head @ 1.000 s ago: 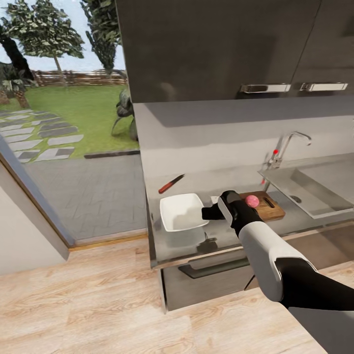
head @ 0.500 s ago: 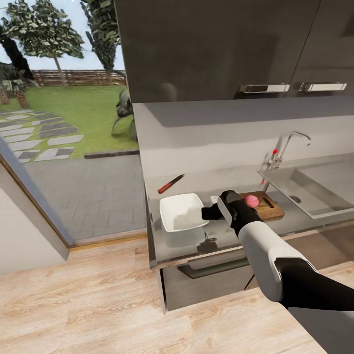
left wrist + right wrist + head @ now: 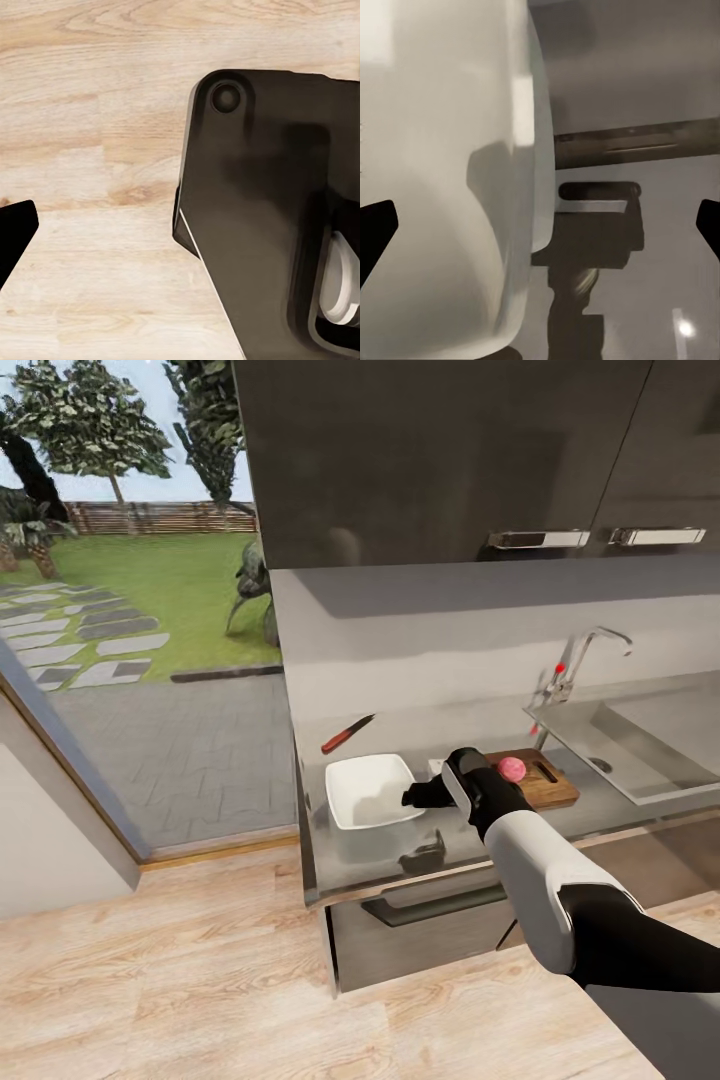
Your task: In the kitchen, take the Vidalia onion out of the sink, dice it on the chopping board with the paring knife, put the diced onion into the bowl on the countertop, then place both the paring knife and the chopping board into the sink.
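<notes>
— So where was the paring knife point(image 3: 347, 734) vs the right gripper point(image 3: 412, 795)?
— Far side of the bowl point(image 3: 371, 790), back-left on the bench, blade pointing back-right. Fingers were spread, empty, over the bowl's rim. Right arm nearest.

- Your right gripper point(image 3: 412, 796) is black, on an arm with a white forearm shell and black joints.
- The bowl point(image 3: 372, 790) you are reaching over is plain white; it looks greyish-white in the right wrist view point(image 3: 450, 180).
- The Vidalia onion point(image 3: 512, 768) is pinkish-red.
- The chopping board point(image 3: 548, 781) under it is brown wood with visible grain.
- The paring knife point(image 3: 347, 734) has a red handle and a dark blade.
- The countertop point(image 3: 470, 840) is glossy grey, with dark grey cabinets above.
- The sink point(image 3: 650, 745) is grey steel; its tap point(image 3: 585, 656) is chrome with a red knob.
- The floor point(image 3: 170, 980) is light wood with wavy grain, as in your left wrist view point(image 3: 90, 112).
</notes>
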